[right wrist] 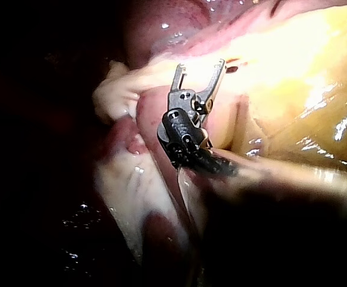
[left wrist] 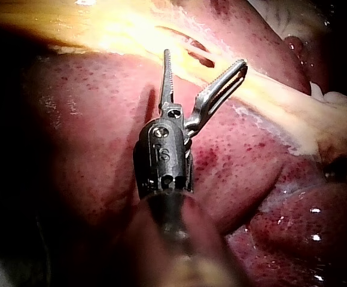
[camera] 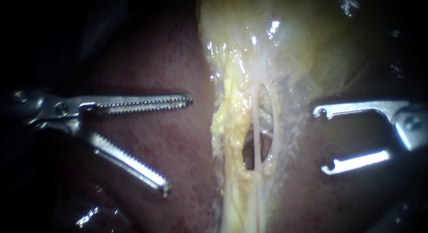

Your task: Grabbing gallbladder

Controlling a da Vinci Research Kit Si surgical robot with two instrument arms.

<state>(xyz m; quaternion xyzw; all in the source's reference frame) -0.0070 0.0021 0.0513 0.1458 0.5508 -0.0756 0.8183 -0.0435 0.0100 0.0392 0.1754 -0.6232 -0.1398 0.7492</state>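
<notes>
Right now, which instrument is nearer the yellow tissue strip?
Left. The left instrument, jaws open, has its upper jaw tip just short of the yellow tissue strip; the right instrument sits beyond the tubes, farther off.

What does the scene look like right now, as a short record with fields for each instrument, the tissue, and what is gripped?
left instrument: serrated jaws open, over the liver, beside the yellow tissue strip
right instrument: jaws open, on the strip's other side
gallbladder: glistening yellowish sac, not yet grasped
tubes: thin pale strands crossing an opening in the strip, between the two instruments
gripped: nothing, by either instrument
</notes>
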